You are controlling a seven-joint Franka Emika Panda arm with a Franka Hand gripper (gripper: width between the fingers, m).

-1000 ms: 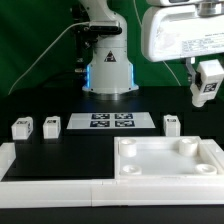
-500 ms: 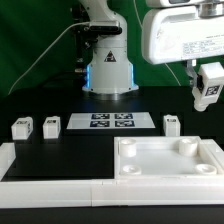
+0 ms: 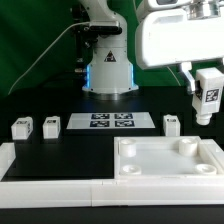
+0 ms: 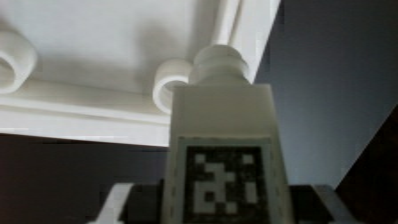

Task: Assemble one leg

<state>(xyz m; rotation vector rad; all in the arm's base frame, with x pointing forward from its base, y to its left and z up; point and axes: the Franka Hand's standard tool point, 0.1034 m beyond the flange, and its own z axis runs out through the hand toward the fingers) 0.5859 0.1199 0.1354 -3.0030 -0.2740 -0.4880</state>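
Exterior view, from its left: two spare legs (image 3: 21,128), the marker board (image 3: 110,121), a third leg (image 3: 171,124), and nearer, the square tabletop (image 3: 170,170). At the right my gripper (image 3: 206,88) hangs high, pointing down, jaws pinching the leg (image 3: 209,100) in the air. I should line its peg squarely over a corner socket (image 3: 184,148) before lowering.

Open air over white square part (image 3: 170,160), held leg nearer than it
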